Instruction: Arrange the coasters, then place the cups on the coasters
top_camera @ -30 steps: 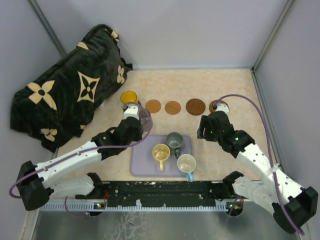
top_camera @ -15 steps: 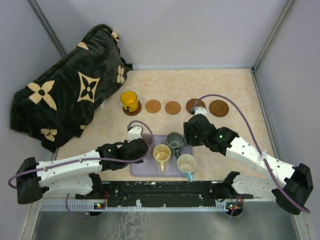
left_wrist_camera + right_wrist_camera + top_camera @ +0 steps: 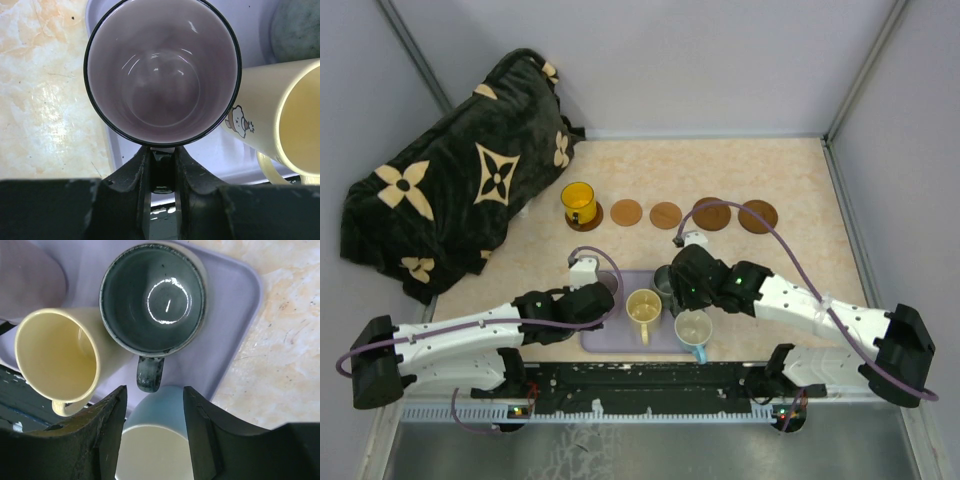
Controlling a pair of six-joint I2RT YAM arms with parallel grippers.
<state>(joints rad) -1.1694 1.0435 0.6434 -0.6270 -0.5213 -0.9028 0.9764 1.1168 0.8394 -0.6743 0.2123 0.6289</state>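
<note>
Five brown coasters stand in a row at the back; the leftmost coaster point(image 3: 590, 215) carries the yellow cup point(image 3: 578, 201), the others point(image 3: 626, 212) point(image 3: 665, 215) point(image 3: 711, 213) point(image 3: 757, 216) are bare. My left gripper point(image 3: 162, 152) is shut on the handle of the mauve-grey cup point(image 3: 162, 75) over the left edge of the lavender tray point(image 3: 620, 340). The cream cup point(image 3: 643, 306), dark grey-green cup point(image 3: 152, 297) and white cup with the blue handle point(image 3: 693, 328) stand on the tray. My right gripper point(image 3: 154, 402) hangs open over the white cup, the dark cup's handle point(image 3: 150, 374) just ahead of its tips.
A black plush blanket with tan flowers point(image 3: 450, 180) lies heaped at the back left. Grey walls close the table at the back and both sides. The arms' base rail point(image 3: 640, 385) runs along the near edge.
The right arm swung left from the rightmost coaster to above the tray, its jaws narrowing. The left arm drew the mauve-grey cup back from beside the yellow cup to the tray's left edge.
</note>
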